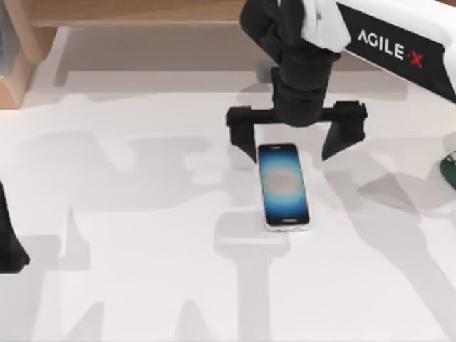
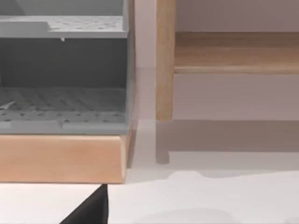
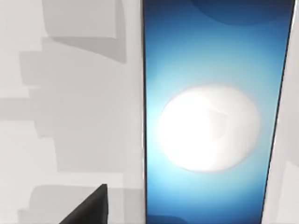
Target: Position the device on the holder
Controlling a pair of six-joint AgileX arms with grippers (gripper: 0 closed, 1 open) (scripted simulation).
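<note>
Right gripper (image 1: 291, 149) spread wide open, holding nothing, hanging over the far end of the device (image 1: 283, 187); one black finger sits left of the phone's top corner, the other off to its right. Device lies flat, screen up, on the white table (image 1: 142, 285), a bit right of centre, long axis running near-to-far. Right wrist view has the blue screen with pale centre (image 3: 210, 130) close below, so the camera is nearly over it.

Step looks like pre-grasp. To do it well: centre the fingers across the phone's narrow width, drop until the tips bracket the silver edges, close evenly so it doesn't skid or twist.

Left gripper (image 1: 8, 246) parked at the left table edge; can't tell its fingers. Left wrist view faces a grey perforated rack (image 2: 63, 100) on a wooden base (image 2: 60, 158).

Readable text: "AGILE·X" on the right arm (image 1: 390, 47). No legible writing on the phone.
</note>
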